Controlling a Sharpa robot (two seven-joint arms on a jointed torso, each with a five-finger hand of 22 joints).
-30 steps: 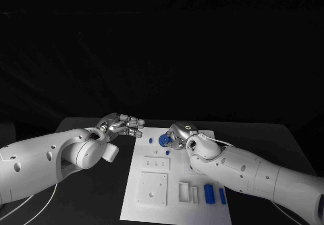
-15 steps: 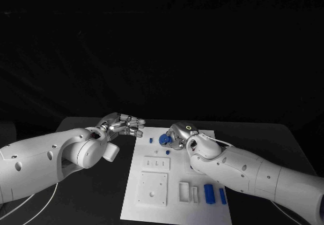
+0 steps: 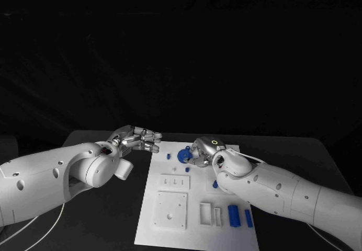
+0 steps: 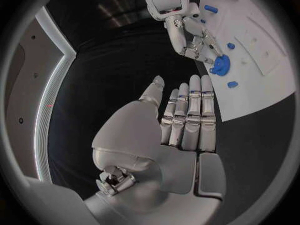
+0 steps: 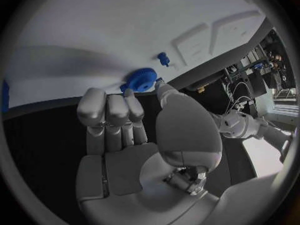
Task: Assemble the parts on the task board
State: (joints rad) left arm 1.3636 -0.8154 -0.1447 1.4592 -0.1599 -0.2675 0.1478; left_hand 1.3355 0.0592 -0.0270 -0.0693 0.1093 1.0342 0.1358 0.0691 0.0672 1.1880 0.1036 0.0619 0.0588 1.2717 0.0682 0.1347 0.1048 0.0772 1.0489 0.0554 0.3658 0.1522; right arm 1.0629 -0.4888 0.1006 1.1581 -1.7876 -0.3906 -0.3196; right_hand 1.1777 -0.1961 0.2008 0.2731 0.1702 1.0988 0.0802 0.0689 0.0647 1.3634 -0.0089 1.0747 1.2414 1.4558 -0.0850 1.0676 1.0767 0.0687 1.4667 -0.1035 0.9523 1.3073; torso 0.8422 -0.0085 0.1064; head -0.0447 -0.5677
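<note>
A blue gear [image 3: 182,155] at the task board's [image 3: 226,238] 12 o'clock end is being touched by the right hand's [image 3: 199,151] fingertips [image 5: 132,94]. The left hand [image 3: 138,139] is being held empty off the board's 10 o'clock corner, fingers straight and together.

From my head view, the right hand [image 3: 201,151] covers part of the blue gear [image 3: 182,156], so I can't tell whether its fingers grip the gear or only touch it. My right forearm hides the board [image 3: 170,230] along its right side. The small blue parts [image 3: 239,216] near the board's front are oblong, but too small to make out more of their shape.
</note>
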